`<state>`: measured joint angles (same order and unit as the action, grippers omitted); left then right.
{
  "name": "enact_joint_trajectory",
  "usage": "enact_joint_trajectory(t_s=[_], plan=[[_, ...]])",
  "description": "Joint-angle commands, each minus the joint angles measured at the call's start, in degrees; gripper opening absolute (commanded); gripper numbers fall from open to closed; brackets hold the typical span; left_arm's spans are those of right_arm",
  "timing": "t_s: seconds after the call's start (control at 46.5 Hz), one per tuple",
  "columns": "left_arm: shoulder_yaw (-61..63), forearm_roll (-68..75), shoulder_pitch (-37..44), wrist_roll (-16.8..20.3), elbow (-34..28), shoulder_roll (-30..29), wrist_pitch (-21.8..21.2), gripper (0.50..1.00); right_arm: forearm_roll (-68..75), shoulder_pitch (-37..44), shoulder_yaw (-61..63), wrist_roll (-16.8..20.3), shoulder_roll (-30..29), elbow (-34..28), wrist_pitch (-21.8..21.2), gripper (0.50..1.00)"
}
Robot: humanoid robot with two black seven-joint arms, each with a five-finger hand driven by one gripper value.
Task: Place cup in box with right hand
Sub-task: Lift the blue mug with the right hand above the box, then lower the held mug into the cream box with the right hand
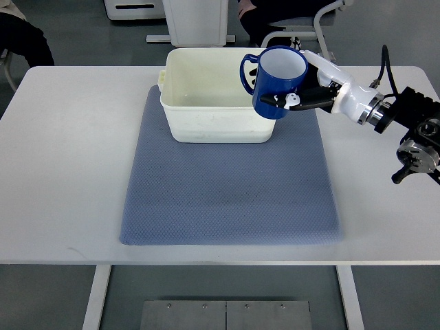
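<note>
Cup (pixel 278 82), blue, gripped by right hand (pixel 317 88), held above box (pixel 206 110) right edge, over mat (pixel 227 199).

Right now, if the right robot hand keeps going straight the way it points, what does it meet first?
The right robot hand points toward the picture's left, gripping the blue cup. Going straight on, the cup would probably meet the white box at its right rim first, or pass over its opening; height above the rim is unclear from this top view.
</note>
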<state>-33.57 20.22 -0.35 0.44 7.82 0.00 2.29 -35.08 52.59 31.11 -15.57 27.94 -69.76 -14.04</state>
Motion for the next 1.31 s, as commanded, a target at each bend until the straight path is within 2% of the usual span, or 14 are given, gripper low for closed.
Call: enact_joint_trajectory(t_s=[0.0,0.15,0.279,0.387,0.967,1.182,1.289], plan=[[0.0,0.0,0.0,0.0,0.0,0.0,0.0,1.0,0.1,-0.03,1.85,2.03,-1.22,0.42,0.32,0.5],[0.0,0.0,0.0,0.0,0.0,0.0,0.0,1.0,0.1,-0.03,3.43,3.88,-2.97,1.21,1.38,0.5],[0.0,0.0,0.0,0.0,0.0,0.0,0.0,1.0,0.1,0.06,3.43,5.63,-4.29,2.0,3.93,0.5],[0.0,0.0,0.0,0.0,0.0,0.0,0.0,1.0,0.1,0.94,3.35,5.99,-4.82,4.19,4.37,0.5],[0.0,0.0,0.0,0.0,0.0,0.0,0.0,1.0,-0.07,7.7,2.64,5.9,-16.68,24.23,5.77,0.5],[0.0,0.0,0.0,0.0,0.0,0.0,0.0,1.0,-0.34,8.24,2.29,5.81,-20.99,27.49,10.08,0.5],[0.0,0.0,0.0,0.0,0.0,0.0,0.0,1.0,-0.25,8.32,0.97,5.64,-23.19,28.19,14.11,0.5]])
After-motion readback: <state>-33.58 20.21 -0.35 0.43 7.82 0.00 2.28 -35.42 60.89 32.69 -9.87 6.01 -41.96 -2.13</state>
